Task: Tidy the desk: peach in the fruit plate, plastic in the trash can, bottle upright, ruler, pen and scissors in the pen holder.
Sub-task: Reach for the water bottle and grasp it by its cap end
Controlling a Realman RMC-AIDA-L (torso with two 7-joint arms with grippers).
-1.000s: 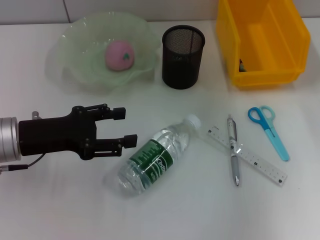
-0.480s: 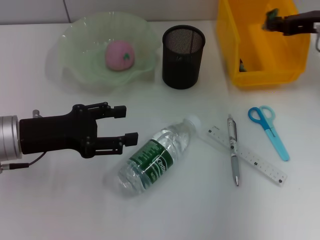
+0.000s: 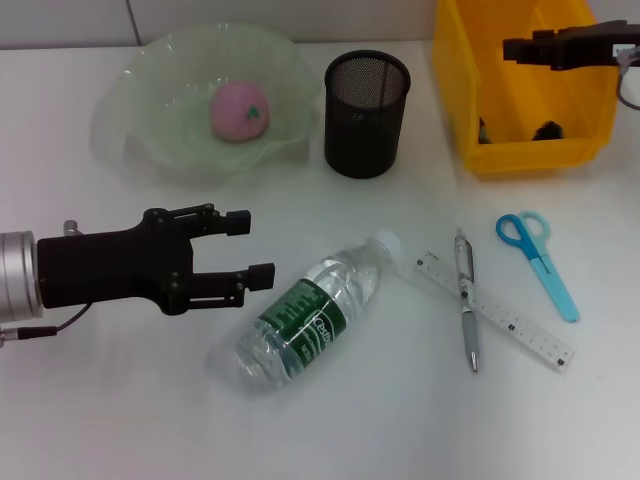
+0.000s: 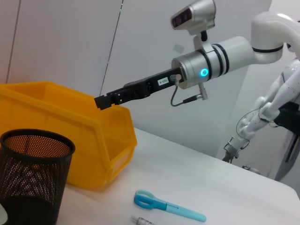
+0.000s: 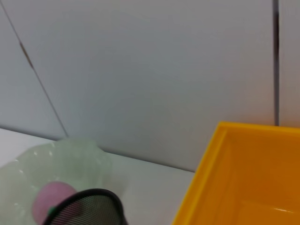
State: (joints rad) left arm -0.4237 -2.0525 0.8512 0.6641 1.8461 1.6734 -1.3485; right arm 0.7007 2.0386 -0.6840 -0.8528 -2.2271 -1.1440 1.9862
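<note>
While the left gripper point(image 3: 252, 252) hangs low with its fingers spread wide and nothing between them, just beside the lying bottle point(image 3: 312, 312), the head view shows the right gripper point(image 3: 512, 48) over the yellow bin point(image 3: 520, 155), empty; how far its fingers part I cannot tell. A peach point(image 3: 238, 111) sits in the plate point(image 3: 150, 90), near the holder point(image 3: 366, 115). A pen point(image 3: 467, 300) lies across the ruler point(image 3: 497, 313), with scissors point(image 3: 538, 260) apart. From the left wrist, the right gripper point(image 4: 101, 101) hovers above the bin point(image 4: 70, 136), scissors point(image 4: 166, 205) on the table. From the right wrist, the peach point(image 5: 49, 199), holder point(image 5: 89, 208) and bin point(image 5: 234, 187) show.
</note>
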